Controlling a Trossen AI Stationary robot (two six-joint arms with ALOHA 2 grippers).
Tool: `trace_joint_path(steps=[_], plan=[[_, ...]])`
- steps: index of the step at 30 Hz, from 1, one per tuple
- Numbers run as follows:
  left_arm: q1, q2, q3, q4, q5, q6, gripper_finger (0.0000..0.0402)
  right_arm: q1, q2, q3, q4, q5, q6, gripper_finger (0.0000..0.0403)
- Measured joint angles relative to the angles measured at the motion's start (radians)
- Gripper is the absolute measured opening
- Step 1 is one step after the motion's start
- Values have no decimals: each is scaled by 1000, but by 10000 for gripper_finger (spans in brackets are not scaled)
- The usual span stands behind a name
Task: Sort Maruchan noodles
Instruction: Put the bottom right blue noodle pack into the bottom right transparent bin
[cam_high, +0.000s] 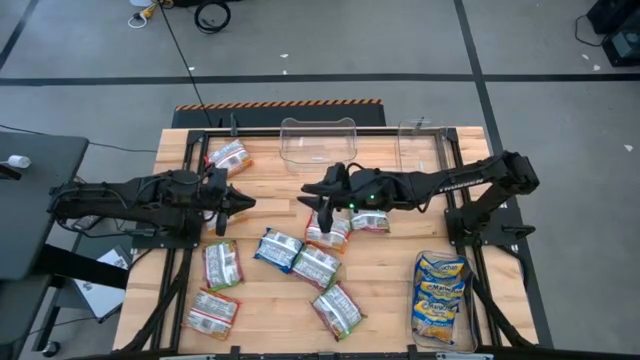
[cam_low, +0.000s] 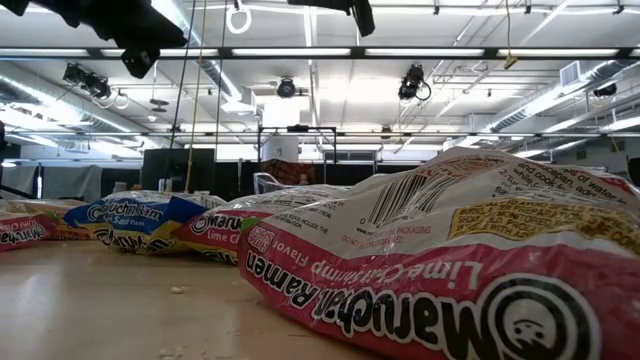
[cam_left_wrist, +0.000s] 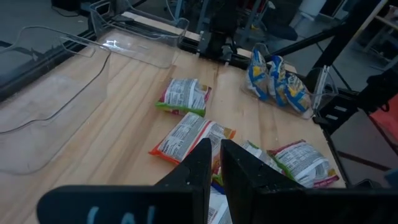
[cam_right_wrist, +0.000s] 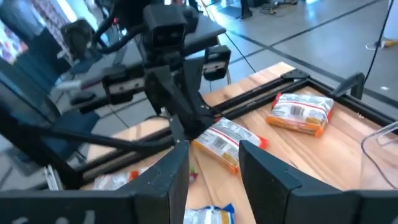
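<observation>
Several Maruchan noodle packets lie flat on the wooden table: a cluster near the middle (cam_high: 300, 258), two at the near left (cam_high: 221, 265), one at the far left (cam_high: 228, 157). Blue-and-yellow packets (cam_high: 440, 290) fill a clear bin at the near right. My left gripper (cam_high: 245, 203) hovers at the table's left, pointing right, its fingers (cam_left_wrist: 205, 165) shut with only a thin slit and nothing between them. My right gripper (cam_high: 315, 197) reaches to the table's middle above a red-and-white packet (cam_high: 327, 230); it is open (cam_right_wrist: 214, 168) and holds nothing.
Two clear bins (cam_high: 320, 145) (cam_high: 420, 143) stand at the far edge with no packets in them. The two grippers face each other closely over the middle left. In the low view a red-and-white packet (cam_low: 450, 270) fills the foreground. Black frame rails run along both table sides.
</observation>
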Motion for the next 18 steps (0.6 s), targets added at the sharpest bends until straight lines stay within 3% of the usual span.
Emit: trace_joint_path(steps=[11, 18], plan=[[0, 0, 1, 10, 0, 2, 41, -7, 0, 0, -23, 218, 189, 143], [0, 0, 1, 10, 0, 2, 41, -31, 0, 0, -37, 271, 310, 139]])
